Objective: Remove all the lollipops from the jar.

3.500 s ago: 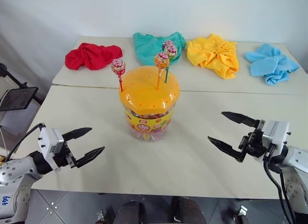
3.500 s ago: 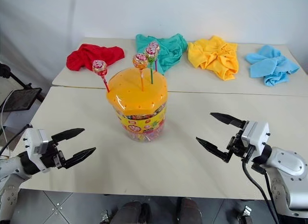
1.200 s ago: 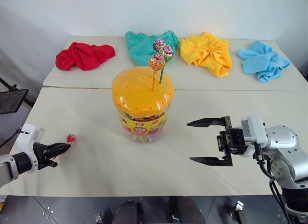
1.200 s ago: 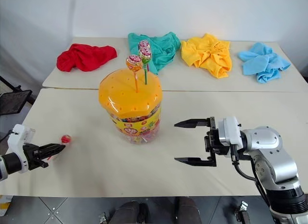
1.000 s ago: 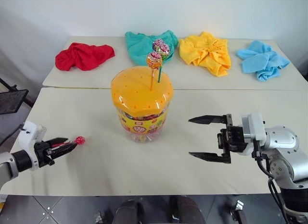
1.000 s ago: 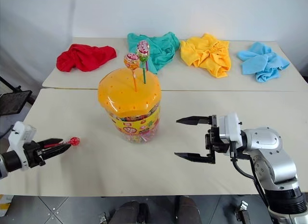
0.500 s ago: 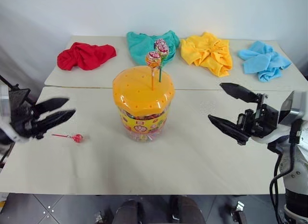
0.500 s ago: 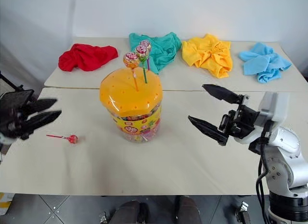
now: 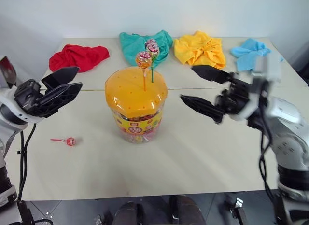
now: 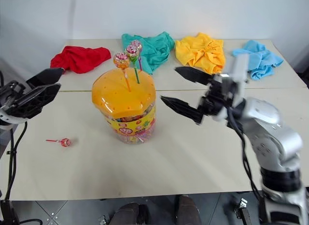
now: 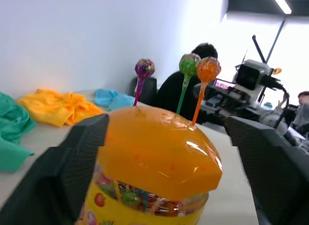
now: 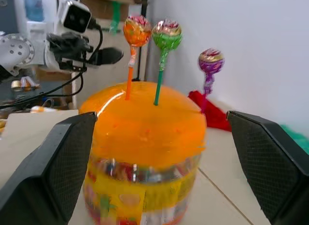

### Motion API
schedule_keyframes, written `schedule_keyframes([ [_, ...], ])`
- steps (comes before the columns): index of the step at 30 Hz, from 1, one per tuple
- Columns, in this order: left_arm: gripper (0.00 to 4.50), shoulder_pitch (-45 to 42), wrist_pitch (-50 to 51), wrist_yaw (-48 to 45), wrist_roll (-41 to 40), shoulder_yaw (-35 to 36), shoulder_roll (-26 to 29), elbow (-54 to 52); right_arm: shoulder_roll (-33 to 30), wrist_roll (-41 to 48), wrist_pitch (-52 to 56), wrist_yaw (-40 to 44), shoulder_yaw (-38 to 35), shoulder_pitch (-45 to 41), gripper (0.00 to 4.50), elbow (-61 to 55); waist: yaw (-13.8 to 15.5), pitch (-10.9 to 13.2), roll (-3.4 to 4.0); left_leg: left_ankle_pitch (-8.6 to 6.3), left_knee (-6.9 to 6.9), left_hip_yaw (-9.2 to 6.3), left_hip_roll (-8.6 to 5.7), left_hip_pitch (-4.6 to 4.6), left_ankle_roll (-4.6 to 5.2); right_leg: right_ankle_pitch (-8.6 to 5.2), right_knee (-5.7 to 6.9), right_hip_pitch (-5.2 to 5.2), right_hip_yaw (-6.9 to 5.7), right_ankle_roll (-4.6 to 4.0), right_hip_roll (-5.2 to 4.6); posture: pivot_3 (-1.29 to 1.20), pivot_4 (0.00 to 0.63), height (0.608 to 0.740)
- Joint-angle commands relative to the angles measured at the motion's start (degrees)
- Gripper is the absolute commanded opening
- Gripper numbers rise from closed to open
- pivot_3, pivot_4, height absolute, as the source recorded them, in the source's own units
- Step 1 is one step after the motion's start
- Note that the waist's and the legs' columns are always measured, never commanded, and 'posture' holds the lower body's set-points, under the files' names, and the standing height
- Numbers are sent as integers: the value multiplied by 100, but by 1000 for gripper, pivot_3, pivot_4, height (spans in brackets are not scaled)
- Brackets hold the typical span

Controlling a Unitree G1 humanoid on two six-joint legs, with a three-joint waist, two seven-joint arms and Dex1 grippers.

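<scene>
The jar (image 9: 136,106), a clear plastic tub with a domed orange lid and a yellow printed label, stands upright near the middle of the front table (image 9: 193,152). Three lollipops stand with their sticks pushed into holes near the back of the lid: one on an orange stick (image 12: 137,32), one on a green stick (image 12: 166,31), and a purple-wrapped one (image 12: 211,60) on a pinkish stick, set a little apart from the other two. A fourth lollipop (image 9: 69,141), red-wrapped on a thin red stick, lies flat on the table well to the left of the jar, touching neither gripper. The left gripper (image 9: 60,90) hangs in the air to the left of the jar, above the table, its two black fingers spread apart and holding nothing; it points toward the jar. The right gripper (image 9: 199,88) hovers to the right of the jar at about lid height, its fingers (image 9: 207,74) spread wide, one above the other, tips aimed toward the jar but clear of it, and it holds nothing. On the rear table lie four crumpled cloths in a row: a red cloth (image 9: 78,56), a teal cloth (image 9: 137,43) directly behind the jar, a yellow cloth (image 9: 200,48) and a light blue cloth (image 10: 258,59) at the far right. In the left wrist view a person (image 11: 186,87) sits in the background beyond the jar.
</scene>
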Motion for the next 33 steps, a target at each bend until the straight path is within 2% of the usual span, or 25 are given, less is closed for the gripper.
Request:
schedule_keyframes([
  [1,4477,281,-344,-161,-14,324,-166,-223,206,-150,302,-118,276,-529,4500,300,1,0,0,0,0,1,1,-5,-1,0,4,-9,1,0,1,0,150,740],
  [7,4477,757,-527,-301,-64,413,-360,-511,555,-389,450,108,539,-1059,4500,784,27,-5,-10,-2,2,-3,-10,-23,4,2,1,-17,-5,4,-5,0,150,740],
  [10,4477,812,-438,-317,-648,636,-608,-565,711,-506,461,195,603,-1253,4500,1008,3,-5,-10,-2,3,4,-7,-22,5,3,-1,-17,-3,5,-4,0,150,740],
  [13,4500,976,-385,-245,-640,633,-598,-634,831,-683,380,245,634,-1359,3920,1179,0,-5,-10,1,5,3,1,-21,-1,2,3,-18,-5,4,2,0,150,740],
  [24,4500,1106,-571,-266,-699,529,-765,-803,1076,-794,302,522,546,-1426,239,1248,0,-5,-10,2,5,8,-2,-19,-2,2,5,-20,1,3,1,0,150,740],
  [25,4500,1051,-588,-232,-757,545,-805,-788,1145,-771,236,516,478,-1417,20,1268,-1,-5,-10,2,5,8,-2,-19,-2,2,5,-21,1,3,1,0,150,740],
  [28,4500,945,-596,-195,-842,545,-847,-748,1388,-673,-72,533,210,-1384,20,1365,-2,-5,-10,2,4,7,-1,-19,-2,2,5,-21,0,3,3,0,150,740],
  [30,4500,839,-591,-360,-765,436,-782,-631,1483,-377,-355,674,-296,-1387,20,1568,-2,-5,-10,2,4,8,-1,-19,-2,2,6,-21,0,3,3,0,150,740],
  [32,4500,732,-591,-670,-559,210,-639,-564,884,-113,-114,802,-940,-1348,20,1741,45,-5,-11,2,4,6,-4,-20,-1,2,7,-20,-1,4,2,0,150,740],
  [33,4500,754,-650,-853,-322,44,-533,-610,301,-352,5,984,-1021,-1179,20,1796,83,-5,-10,3,6,2,-9,-22,2,3,5,-18,-2,4,1,0,150,740],
])
